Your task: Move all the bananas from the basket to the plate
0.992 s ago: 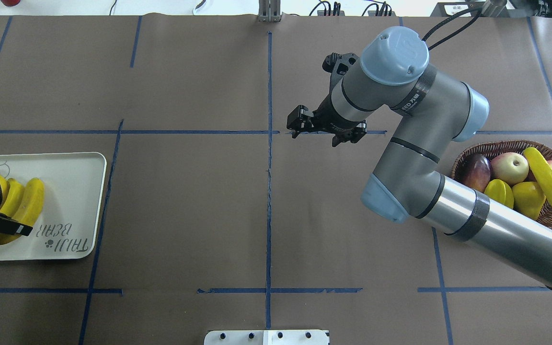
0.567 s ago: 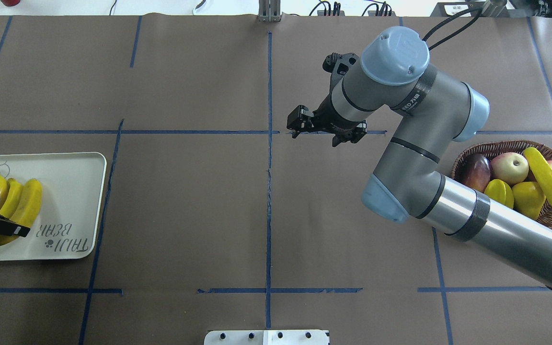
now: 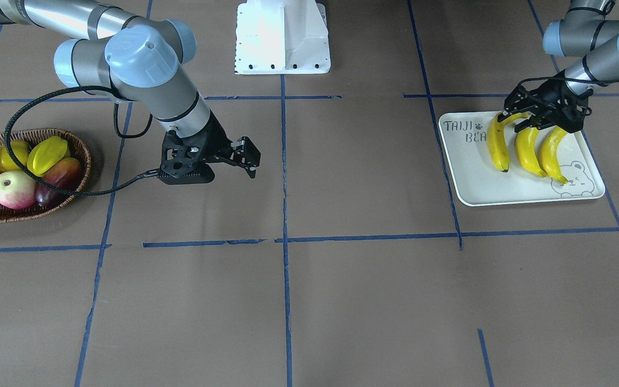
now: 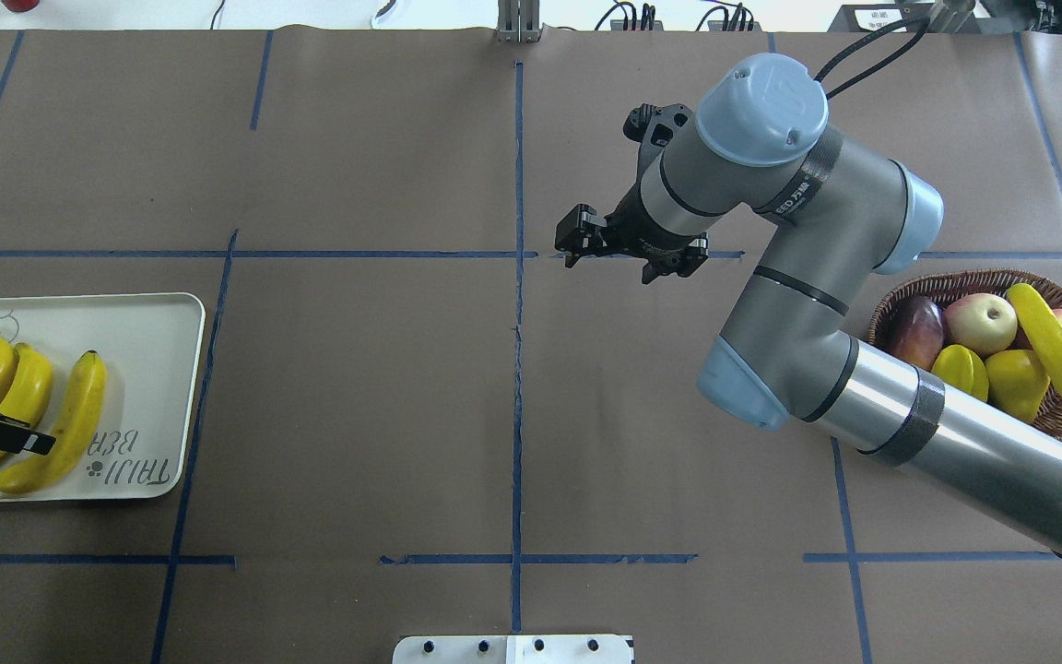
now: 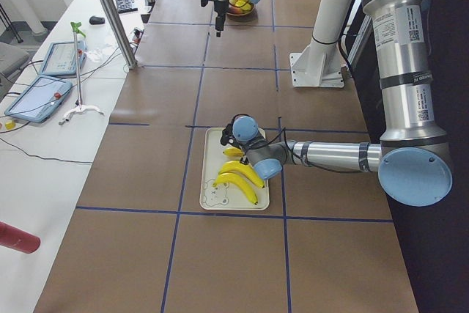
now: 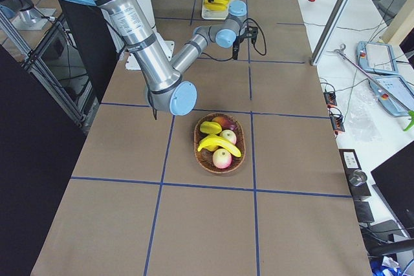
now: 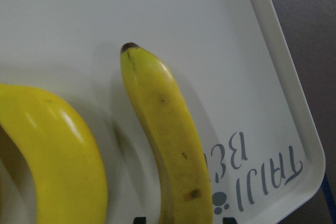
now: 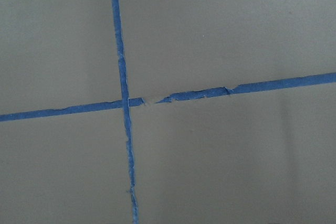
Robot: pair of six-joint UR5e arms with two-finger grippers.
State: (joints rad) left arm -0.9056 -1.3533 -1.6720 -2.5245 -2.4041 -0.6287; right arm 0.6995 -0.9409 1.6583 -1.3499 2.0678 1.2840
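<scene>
Three yellow bananas lie side by side on the white "TAIJI BEAR" plate, which is at the left edge of the overhead view. My left gripper hovers open just above their stem ends, holding nothing. The left wrist view shows the outermost banana resting free on the plate. A fourth banana lies across the fruit in the wicker basket at the far right. My right gripper hangs open and empty over the table centre, well away from the basket.
The basket also holds two apples, a dark mango and yellow-green fruit. The right arm's forearm passes over the basket's near side. A white mount stands at the robot's side of the table.
The outermost banana has dropped from the left gripper and now lies apart from the other two, nearer the plate's lettering. The left gripper has drawn back slightly. The right arm has barely moved.
</scene>
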